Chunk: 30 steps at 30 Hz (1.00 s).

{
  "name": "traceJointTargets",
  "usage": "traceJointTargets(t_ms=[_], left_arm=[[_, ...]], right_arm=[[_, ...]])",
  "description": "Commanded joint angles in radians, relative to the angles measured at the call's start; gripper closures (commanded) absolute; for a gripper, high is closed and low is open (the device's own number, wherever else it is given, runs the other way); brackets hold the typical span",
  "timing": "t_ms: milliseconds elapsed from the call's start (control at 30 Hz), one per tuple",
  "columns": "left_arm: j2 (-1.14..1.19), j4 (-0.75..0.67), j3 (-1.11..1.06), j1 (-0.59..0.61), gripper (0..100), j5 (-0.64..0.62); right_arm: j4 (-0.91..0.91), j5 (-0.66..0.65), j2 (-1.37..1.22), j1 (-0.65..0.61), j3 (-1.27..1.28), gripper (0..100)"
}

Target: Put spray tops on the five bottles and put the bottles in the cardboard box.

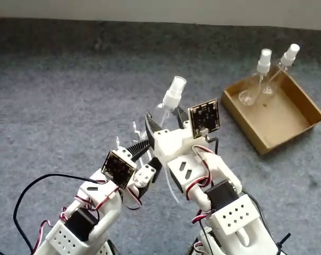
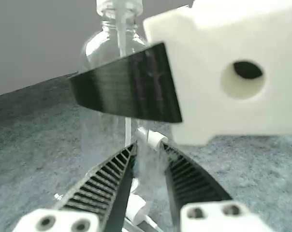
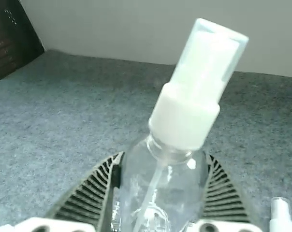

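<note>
Brown cardboard box (image 1: 245,130): held two clear spray-topped bottles (image 1: 263,66).
Right tool (image 3: 164,157): clamped third bottle (image 3: 160,193).
Left tool (image 2: 148,147): jaws stood nearly shut.
Unboxed: apparently one bottle.

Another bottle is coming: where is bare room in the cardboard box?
The cardboard box is bare in its near half, toward the arms. Two capped bottles crowd its far side. The right gripper holds a third bottle.

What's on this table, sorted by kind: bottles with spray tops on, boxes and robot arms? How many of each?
Bottles with tops on: 3, two in the box and one in the right gripper
Box: 1
Arms: 2
Total: 6
</note>
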<state>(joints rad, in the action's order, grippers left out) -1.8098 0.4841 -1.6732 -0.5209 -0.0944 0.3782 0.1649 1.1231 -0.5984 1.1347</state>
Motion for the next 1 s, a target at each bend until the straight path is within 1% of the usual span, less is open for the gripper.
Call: traceJointTargets(t_ms=[0, 133, 400, 467, 533, 633, 867, 967], left_arm=[[-0.002, -0.020, -0.021, 0.071, 95, 0.003], [-0.002, -0.020, -0.021, 0.114, 95, 0.003], [-0.002, -0.015, -0.021, 0.117, 95, 0.005], [-0.002, -0.005, -0.021, 0.117, 95, 0.006], [-0.002, 0.031, -0.021, 0.117, 95, 0.006], [-0.002, 0.071, -0.008, 0.117, 95, 0.008], [-0.002, 0.078, -0.018, 0.117, 95, 0.008], [-0.002, 0.078, -0.018, 0.120, 95, 0.008]], right_arm=[[0.002, 0.002, 0.022, -0.007, -0.013, 85.7], [0.002, 0.002, 0.022, -0.005, -0.012, 85.7], [0.004, 0.002, 0.022, -0.001, -0.010, 85.7], [0.004, 0.002, 0.022, 0.024, -0.010, 85.7], [0.004, 0.002, 0.022, 0.077, -0.013, 85.7], [0.004, 0.002, 0.022, 0.193, -0.013, 85.7], [0.002, 0.002, 0.022, 0.463, -0.019, 85.7], [-0.001, 0.002, 0.022, 0.604, -0.022, 85.6]])
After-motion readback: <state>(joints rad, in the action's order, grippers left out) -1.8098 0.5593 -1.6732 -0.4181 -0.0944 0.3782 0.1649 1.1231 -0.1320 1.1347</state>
